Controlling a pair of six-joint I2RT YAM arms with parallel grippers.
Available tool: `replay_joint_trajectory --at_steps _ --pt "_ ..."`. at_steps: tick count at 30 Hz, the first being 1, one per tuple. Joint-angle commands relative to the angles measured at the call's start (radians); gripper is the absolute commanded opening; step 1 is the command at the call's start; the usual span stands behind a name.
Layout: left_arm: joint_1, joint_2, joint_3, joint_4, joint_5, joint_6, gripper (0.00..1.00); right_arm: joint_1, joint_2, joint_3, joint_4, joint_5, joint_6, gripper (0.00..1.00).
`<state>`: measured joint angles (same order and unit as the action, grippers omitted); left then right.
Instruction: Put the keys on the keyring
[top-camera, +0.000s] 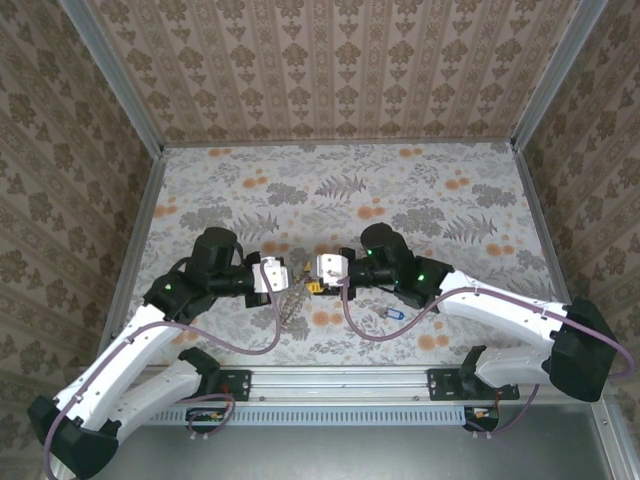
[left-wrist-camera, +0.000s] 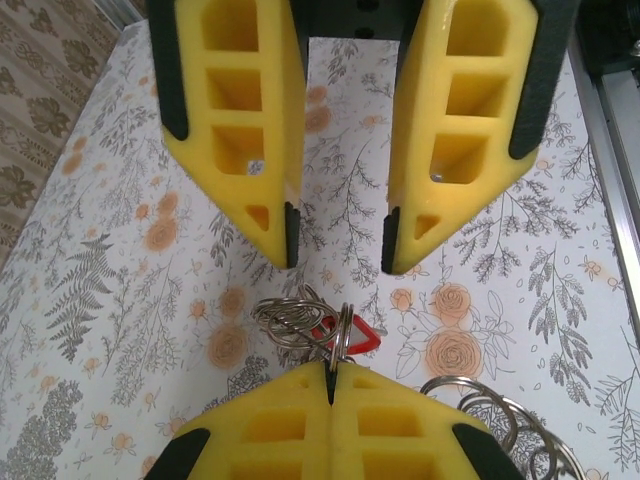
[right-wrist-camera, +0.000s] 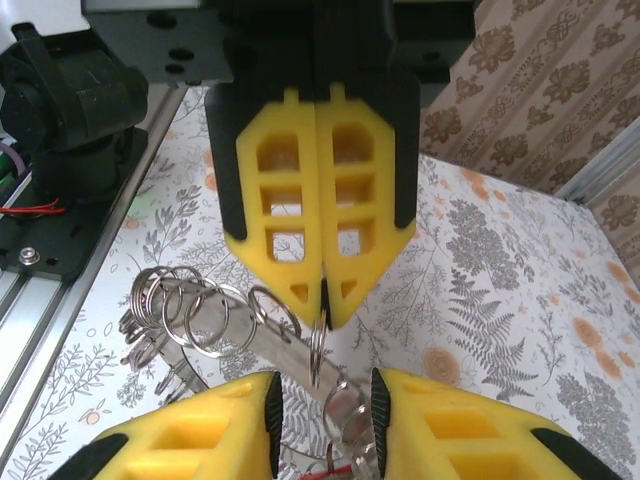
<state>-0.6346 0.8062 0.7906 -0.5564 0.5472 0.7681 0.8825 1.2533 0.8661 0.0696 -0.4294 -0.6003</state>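
The left end effector (left-wrist-camera: 330, 372) clamps shut on the keyring (left-wrist-camera: 343, 328); the right end effector (left-wrist-camera: 340, 245) stands open, facing the keyring. A red key (left-wrist-camera: 362, 340) sits just beside the keyring, and a blue key (top-camera: 392, 314) lies to its right.

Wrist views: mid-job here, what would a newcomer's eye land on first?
Two yellow-fingered grippers facing nose to nose over the table: the left gripper is shut on a thin metal ring, the right gripper open opposite. Next, the tangle of silver rings beside it, a red key head close by, and a blue key lying apart to the right.
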Motion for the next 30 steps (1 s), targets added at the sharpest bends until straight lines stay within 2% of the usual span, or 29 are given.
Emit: replay_joint_trajectory --at_steps 1,10,19,24,27,30 --pt "-0.008 -0.004 0.022 0.013 0.005 0.011 0.0 0.016 0.028 0.037 -0.029 0.051 -0.008 0.31" --pt "-0.009 -0.012 0.009 0.039 0.01 -0.018 0.0 0.026 0.057 0.033 0.003 0.042 0.032 0.3" --pt "-0.009 -0.024 0.001 0.075 0.012 -0.048 0.0 0.027 0.069 0.034 0.015 0.04 0.046 0.15" --pt "-0.008 -0.022 -0.005 0.09 0.008 -0.072 0.0 0.025 0.06 0.006 0.091 0.04 0.082 0.0" --pt "-0.008 -0.032 -0.018 0.104 0.004 -0.086 0.0 0.019 0.05 -0.017 0.153 0.034 0.114 0.0" --pt "-0.008 -0.045 -0.043 0.133 -0.004 -0.11 0.09 0.007 0.038 -0.045 0.214 0.008 0.148 0.0"
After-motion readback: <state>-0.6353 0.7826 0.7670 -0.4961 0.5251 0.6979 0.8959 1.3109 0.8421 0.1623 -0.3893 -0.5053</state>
